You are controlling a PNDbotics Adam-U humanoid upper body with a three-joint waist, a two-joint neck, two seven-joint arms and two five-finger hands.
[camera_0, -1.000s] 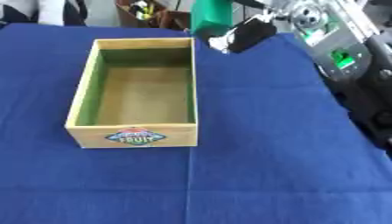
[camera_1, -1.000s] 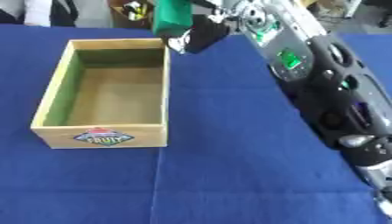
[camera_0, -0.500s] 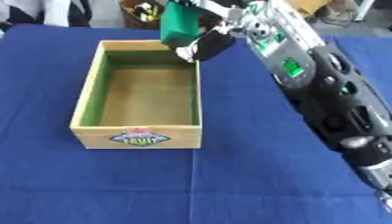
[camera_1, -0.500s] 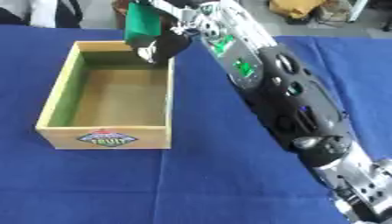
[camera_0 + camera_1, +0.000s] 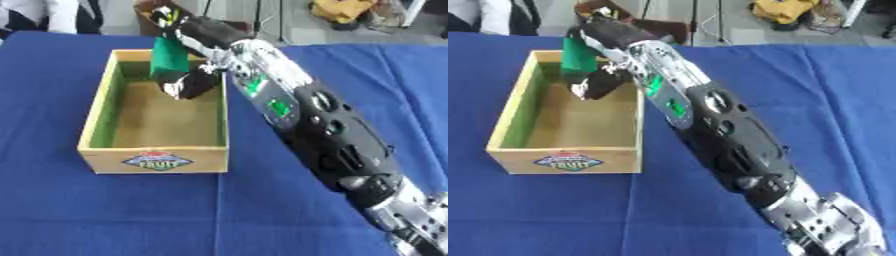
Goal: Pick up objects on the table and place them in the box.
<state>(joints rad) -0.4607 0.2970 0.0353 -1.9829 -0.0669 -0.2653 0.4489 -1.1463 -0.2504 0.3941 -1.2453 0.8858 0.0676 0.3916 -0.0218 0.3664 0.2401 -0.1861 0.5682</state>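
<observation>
The robot's right hand [image 5: 191, 84] reached across the blue table [image 5: 105, 210] and hung over the far end of the wooden box [image 5: 154, 159], holding a green object [image 5: 169, 59] between its fingers at the top and its thumb beneath, clear of the box floor. The object looked like a flat-sided pack or carton, plain green, with its top edge above the box's far wall; what it contained could not be told. Judging by how it sat in a hold between fingers above and thumb below, it seemed light and fairly stiff, keeping its shape without sagging, though a thin carton might dent if squeezed at the middle. Its smooth faces could prove slippery, so the broad sides near the base appeared the sensible place to take it. The box, open-topped with green inner walls and a fruit label on its near face, seemed otherwise bare inside. The left hand was out of sight in both views.
</observation>
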